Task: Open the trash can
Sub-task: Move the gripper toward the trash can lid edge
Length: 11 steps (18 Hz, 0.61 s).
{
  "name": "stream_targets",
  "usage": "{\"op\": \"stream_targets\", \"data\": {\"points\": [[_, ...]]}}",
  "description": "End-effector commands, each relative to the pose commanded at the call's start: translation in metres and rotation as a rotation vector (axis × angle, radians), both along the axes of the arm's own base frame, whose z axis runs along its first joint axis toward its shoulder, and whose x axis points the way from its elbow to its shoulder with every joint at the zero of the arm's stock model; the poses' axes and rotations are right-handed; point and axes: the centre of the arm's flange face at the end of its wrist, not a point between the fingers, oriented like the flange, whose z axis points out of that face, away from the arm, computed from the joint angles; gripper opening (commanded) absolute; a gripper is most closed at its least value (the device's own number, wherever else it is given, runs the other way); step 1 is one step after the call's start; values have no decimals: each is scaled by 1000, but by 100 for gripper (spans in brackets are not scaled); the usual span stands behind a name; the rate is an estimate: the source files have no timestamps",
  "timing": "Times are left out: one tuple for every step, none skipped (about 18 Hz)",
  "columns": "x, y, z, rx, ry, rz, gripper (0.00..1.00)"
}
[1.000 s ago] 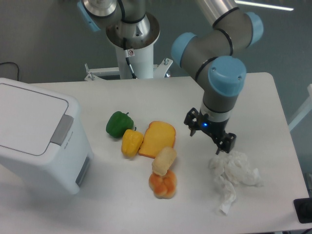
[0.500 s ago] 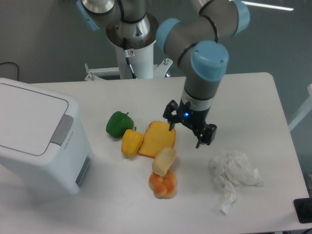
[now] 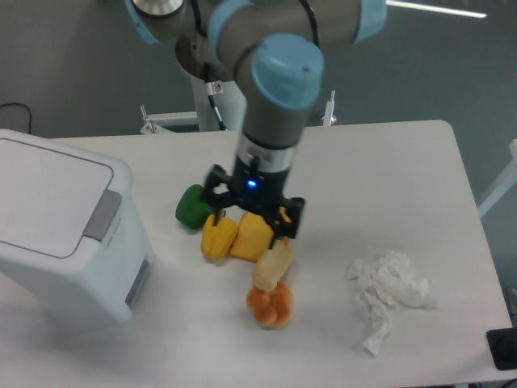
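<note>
Far left on the table: bin (image 3: 60, 234), white, boxy, rounded corners, flat lid shut, grey tab (image 3: 102, 215) on its near-right edge. Centre: gripper (image 3: 250, 218), fingers apart and empty, over the toy foods (image 3: 242, 234). Approach leftward; press squarely down on the tab.

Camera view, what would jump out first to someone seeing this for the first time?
The grey and blue robot arm dominates the centre, its gripper hanging open above a cluster of toy foods. At far left sits the large white trash can, lid shut. A crumpled white paper lies at right.
</note>
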Motion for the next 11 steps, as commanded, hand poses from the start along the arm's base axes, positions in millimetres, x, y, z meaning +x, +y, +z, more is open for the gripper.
{"op": "stream_targets", "data": {"points": [[9,2,5,14,-14,3,100],[16,6,7,25,-35,8,100],[22,9,8,33,-55,18,100],[23,10,8,35,-68,33,100],[24,11,6,34,-78,44,100],[27,13,6,33,-86,51,100],[28,15,5,32,-94,65,100],[27,16,4,29,-103,84,100],[28,16,4,31,-109,86,100],[30,17,6,40,-120,85,100],[30,17,6,44,-129,90,100]]}}
